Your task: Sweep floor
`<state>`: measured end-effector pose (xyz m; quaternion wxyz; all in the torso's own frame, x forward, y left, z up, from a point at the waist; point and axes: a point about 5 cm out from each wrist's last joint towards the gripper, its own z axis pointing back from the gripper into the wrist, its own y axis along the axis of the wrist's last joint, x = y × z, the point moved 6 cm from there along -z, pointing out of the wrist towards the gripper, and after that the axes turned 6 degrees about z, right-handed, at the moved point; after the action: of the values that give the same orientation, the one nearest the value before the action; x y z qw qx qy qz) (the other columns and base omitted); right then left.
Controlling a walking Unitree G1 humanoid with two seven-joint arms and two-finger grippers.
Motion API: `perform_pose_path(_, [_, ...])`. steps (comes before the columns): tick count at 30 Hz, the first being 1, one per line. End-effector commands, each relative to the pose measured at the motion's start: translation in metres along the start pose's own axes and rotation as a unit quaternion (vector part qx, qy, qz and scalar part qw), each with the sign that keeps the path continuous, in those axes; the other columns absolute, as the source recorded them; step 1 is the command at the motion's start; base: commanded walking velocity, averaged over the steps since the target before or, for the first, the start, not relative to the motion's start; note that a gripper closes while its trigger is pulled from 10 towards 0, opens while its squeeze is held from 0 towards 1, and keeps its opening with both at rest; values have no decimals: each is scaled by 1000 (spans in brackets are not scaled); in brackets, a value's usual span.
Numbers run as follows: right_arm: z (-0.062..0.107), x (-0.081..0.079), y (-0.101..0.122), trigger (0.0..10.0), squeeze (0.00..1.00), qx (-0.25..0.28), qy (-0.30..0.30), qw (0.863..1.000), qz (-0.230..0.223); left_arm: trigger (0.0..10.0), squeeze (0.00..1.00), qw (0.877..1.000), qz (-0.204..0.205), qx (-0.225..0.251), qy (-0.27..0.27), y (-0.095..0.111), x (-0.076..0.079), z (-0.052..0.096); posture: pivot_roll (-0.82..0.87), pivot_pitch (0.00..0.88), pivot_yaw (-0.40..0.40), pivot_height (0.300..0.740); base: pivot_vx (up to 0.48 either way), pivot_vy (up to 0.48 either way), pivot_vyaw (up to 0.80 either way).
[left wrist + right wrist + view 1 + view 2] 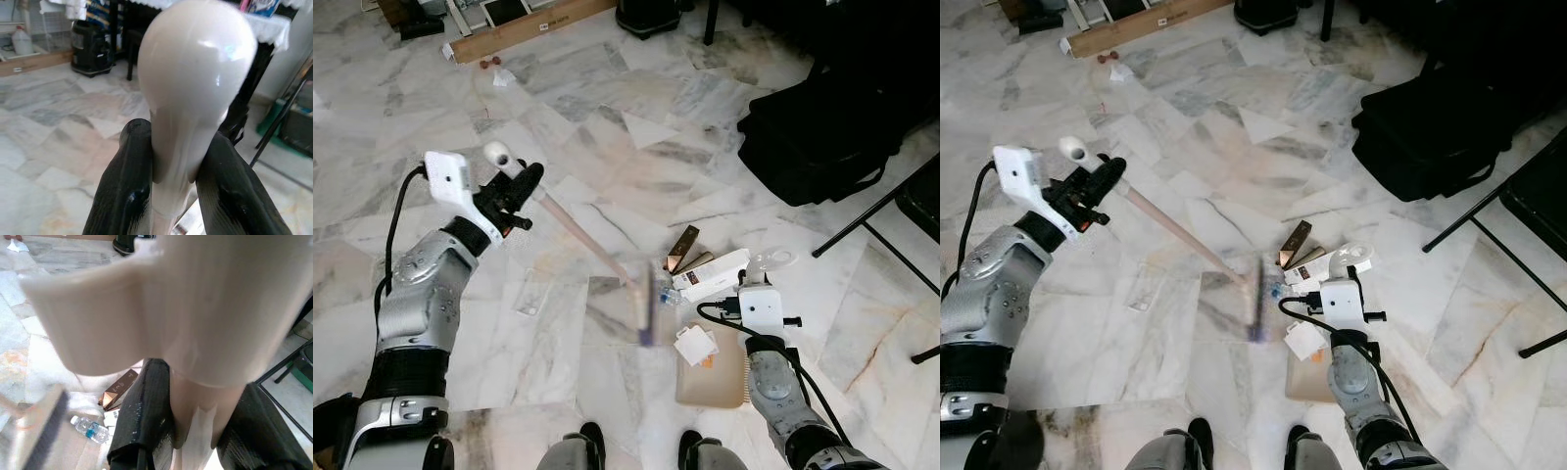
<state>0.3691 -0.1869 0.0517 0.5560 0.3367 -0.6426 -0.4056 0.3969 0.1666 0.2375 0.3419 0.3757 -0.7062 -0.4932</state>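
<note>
- The left gripper (521, 186) is pinching the broom (578, 233) just below its rounded cream knob, fingers (124, 196) pressed against the handle on both sides; the arm is reaching out over the marble floor (607, 147)
- The broom's handle is slanting down to a blurred brush head, which is lying on the floor beside the litter
- The right gripper (195, 440) is clamping the cream handle of the dustpan (713, 377); the pan is resting flat on the floor near the robot's feet, a white scrap of paper (695, 345) lying on it
- A brown carton (681, 249), a white box (713, 275) and a small plastic bottle (89, 428) are lying just beyond the pan
- A black bag (822, 137) is sitting well apart, toward the floor's far right
</note>
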Motion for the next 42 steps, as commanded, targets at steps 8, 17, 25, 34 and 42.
perform_pose_path(8, [1,1,-6,10000,0,-24,-7,996,-82,10000,0,997,-18,3,69,-14,-21,11,121,254,78,740,0,0,0])
perform_pose_path(17, [3,-1,-10,10000,0,-35,-9,993,-117,10000,0,996,-29,1,84,-14,-30,18,129,226,85,740,0,0,0])
perform_pose_path(25, [0,5,-8,10000,0,-36,-22,988,-150,10000,0,994,-57,7,96,-6,-40,19,134,199,86,740,0,0,0])
perform_pose_path(34, [-12,17,2,10000,0,-27,-56,973,-224,10000,0,990,-74,12,117,-1,-51,22,137,160,85,740,0,0,0])
perform_pose_path(42, [-18,21,10,10000,0,-15,-56,966,-253,10000,0,988,-88,8,130,-4,-57,23,129,128,84,740,0,0,0])
